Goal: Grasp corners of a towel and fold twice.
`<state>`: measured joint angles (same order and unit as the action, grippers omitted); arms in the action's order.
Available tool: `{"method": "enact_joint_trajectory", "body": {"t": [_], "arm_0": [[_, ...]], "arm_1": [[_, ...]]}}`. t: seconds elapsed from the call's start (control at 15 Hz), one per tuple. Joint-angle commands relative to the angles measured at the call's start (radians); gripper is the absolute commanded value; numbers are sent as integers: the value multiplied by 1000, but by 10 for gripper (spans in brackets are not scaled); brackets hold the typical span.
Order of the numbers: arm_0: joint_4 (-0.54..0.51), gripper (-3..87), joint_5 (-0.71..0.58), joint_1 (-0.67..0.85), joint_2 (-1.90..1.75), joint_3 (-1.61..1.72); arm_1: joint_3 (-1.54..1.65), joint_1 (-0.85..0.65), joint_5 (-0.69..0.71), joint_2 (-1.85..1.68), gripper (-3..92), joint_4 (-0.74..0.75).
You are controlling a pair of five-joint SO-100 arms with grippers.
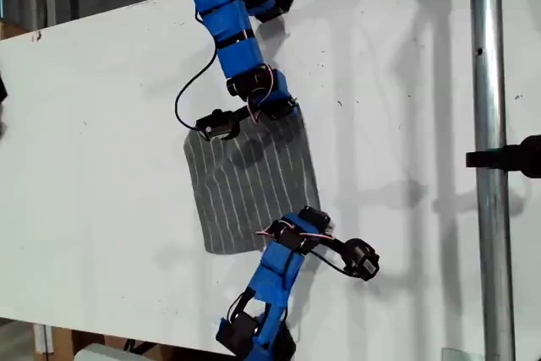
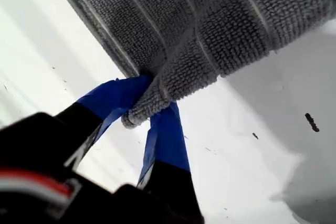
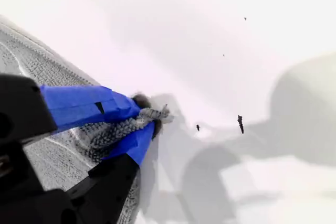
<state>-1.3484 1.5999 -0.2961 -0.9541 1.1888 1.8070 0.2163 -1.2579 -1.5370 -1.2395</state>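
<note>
Both grippers clamped on towel (image 1: 252, 182) corners: first gripper (image 2: 143, 109), second gripper (image 3: 140, 123). Soft, light terry; likely sags and drags, so corner pinches suit.

towel (image 1: 249, 179) corners perhaps under grippers

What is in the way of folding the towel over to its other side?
Nothing visible is. My first gripper and my second gripper each pinch a corner of the towel, and in the exterior view the rest of the towel lies flat with only bare white table around it.
</note>
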Motion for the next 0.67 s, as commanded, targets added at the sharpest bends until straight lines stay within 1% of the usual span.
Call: {"method": "enact_joint_trajectory", "body": {"t": [0.0,0.07,0.2,0.33,0.47,0.53,0.6], "arm_0": [[-107,-5,23,3,-25,-114],[-156,-5,28,-18,-34,-170],[-212,-5,67,-77,-67,-241],[-222,-5,117,-147,-127,-261],[-238,-5,192,-221,-187,-272],[-255,-5,221,-239,-221,-276],[-298,-5,227,-232,-261,-273]], "arm_1": [[-74,34,-8,-54,-2,-6],[-91,57,-9,-58,-2,-20],[-104,124,-40,-83,-2,-41],[-146,224,-67,-87,-2,-44],[-247,327,-84,-43,-2,-54],[-313,351,-84,-26,-2,-103],[-364,333,-80,-31,-2,-163]]}}
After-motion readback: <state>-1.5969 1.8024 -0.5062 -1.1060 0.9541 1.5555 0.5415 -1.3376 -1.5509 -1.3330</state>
